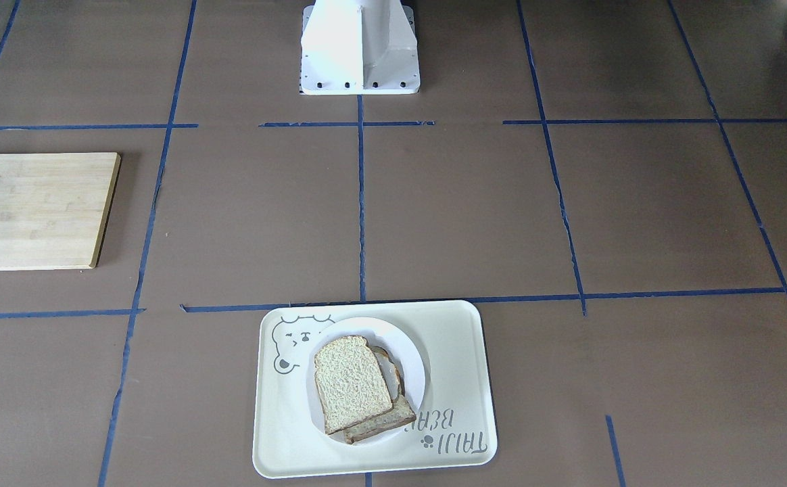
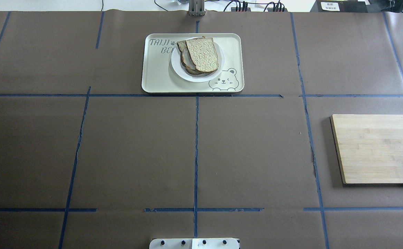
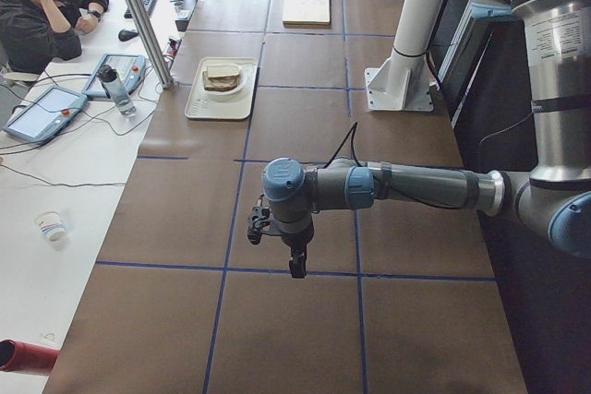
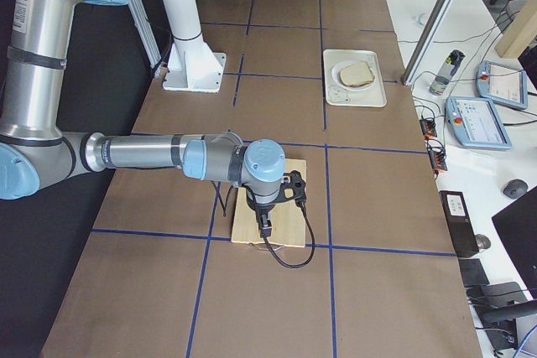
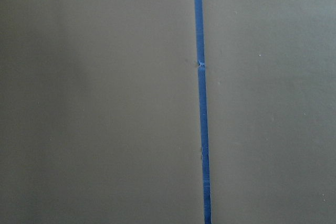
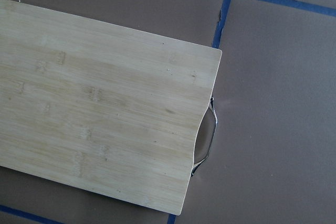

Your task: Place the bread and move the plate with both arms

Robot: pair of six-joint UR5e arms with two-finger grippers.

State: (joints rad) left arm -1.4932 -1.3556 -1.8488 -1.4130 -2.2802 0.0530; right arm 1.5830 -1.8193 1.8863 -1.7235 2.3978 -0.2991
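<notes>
The pale bread lies on top of a darker slice on the small white plate. The plate sits on the cream bear tray at the table's far middle. The bread, plate and tray also show in the overhead view. My left gripper hangs over bare table, far from the tray; I cannot tell if it is open or shut. My right gripper hangs over the wooden board; I cannot tell its state either. Neither gripper shows in the front, overhead or wrist views.
A bamboo cutting board with a metal handle lies at the table's right side. The white pedestal stands at the robot's edge. Blue tape lines cross the brown paper. An operator sits beyond the far edge.
</notes>
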